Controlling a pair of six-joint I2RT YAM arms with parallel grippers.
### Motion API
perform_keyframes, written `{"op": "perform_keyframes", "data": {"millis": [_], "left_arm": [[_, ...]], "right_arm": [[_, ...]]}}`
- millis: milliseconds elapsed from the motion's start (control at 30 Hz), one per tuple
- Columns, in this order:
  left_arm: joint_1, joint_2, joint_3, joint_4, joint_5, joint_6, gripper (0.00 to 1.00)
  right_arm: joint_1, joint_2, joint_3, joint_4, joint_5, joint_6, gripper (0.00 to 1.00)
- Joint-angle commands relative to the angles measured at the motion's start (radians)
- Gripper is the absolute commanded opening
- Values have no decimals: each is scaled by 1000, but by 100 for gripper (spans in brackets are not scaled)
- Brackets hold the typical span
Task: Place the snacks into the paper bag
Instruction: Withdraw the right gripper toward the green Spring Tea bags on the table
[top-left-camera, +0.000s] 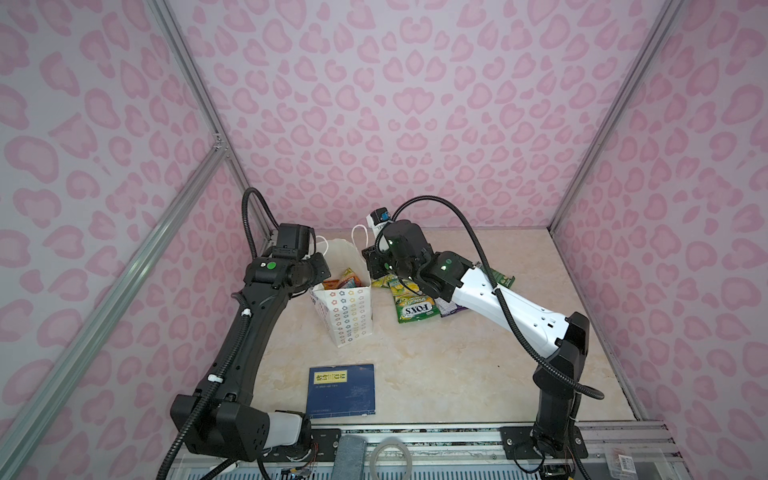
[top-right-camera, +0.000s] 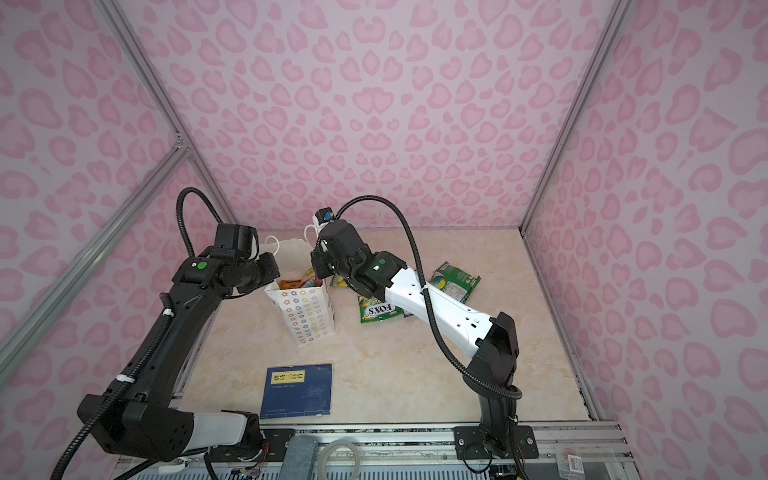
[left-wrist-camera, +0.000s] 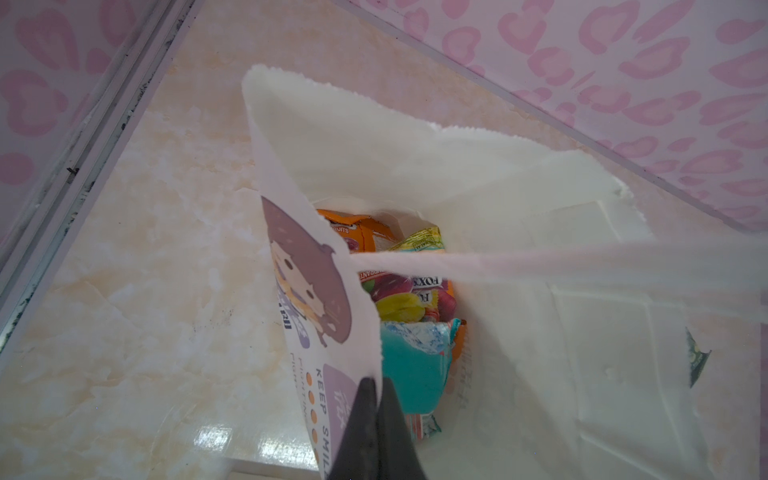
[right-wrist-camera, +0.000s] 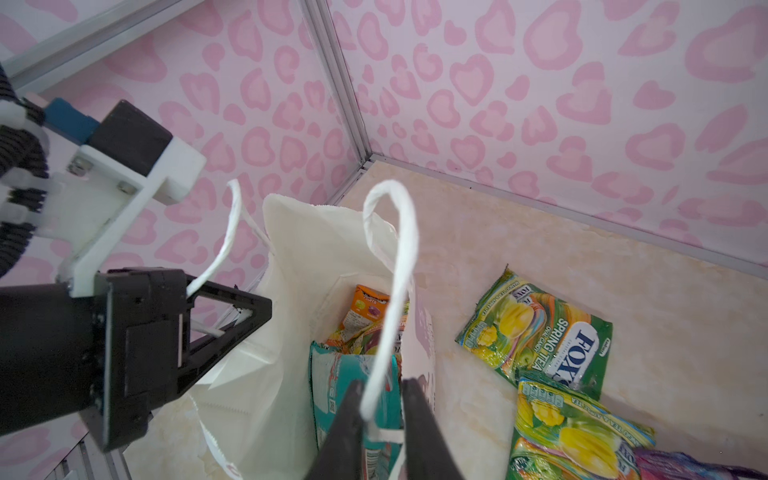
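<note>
The white paper bag (top-left-camera: 349, 316) (top-right-camera: 307, 316) stands upright and open on the left part of the table. My left gripper (left-wrist-camera: 378, 384) (right-wrist-camera: 266, 309) is shut on the rim of its cartoon-printed wall (left-wrist-camera: 307, 282). Several snacks lie inside: an orange packet (left-wrist-camera: 361, 228), a fruit-printed one (left-wrist-camera: 407, 295) and a teal packet (left-wrist-camera: 411, 374) (right-wrist-camera: 332, 386). My right gripper (right-wrist-camera: 380, 384) (top-left-camera: 376, 270) hangs over the bag's mouth, open, with a white cord handle (right-wrist-camera: 399, 249) passing between its fingers. Green-yellow FOX'S packets (top-left-camera: 411, 305) (right-wrist-camera: 540, 332) (right-wrist-camera: 573, 432) and a purple one (top-left-camera: 453, 309) lie on the table right of the bag.
A dark-blue book (top-left-camera: 340, 388) (top-right-camera: 297, 390) lies flat near the front edge. Another green packet (top-right-camera: 455, 282) lies behind my right forearm. Pink patterned walls with metal frame bars (right-wrist-camera: 340, 83) close the back and both sides.
</note>
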Motion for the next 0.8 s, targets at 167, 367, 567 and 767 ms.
{"op": "perform_keyframes", "data": {"millis": [167, 367, 567, 767], "left_arm": [[33, -33, -37, 51, 77, 27, 3], [58, -52, -54, 70, 141, 25, 3], [84, -50, -65, 80, 175, 18, 3], [87, -60, -75, 92, 186, 18, 3]], "right_arm": [[-33, -161, -62, -57, 21, -25, 98], [-127, -457, -319, -36, 115, -17, 98], [-521, -586, -707, 52, -6, 159, 98], [-876, -519, -1017, 315, -217, 342, 92]]}}
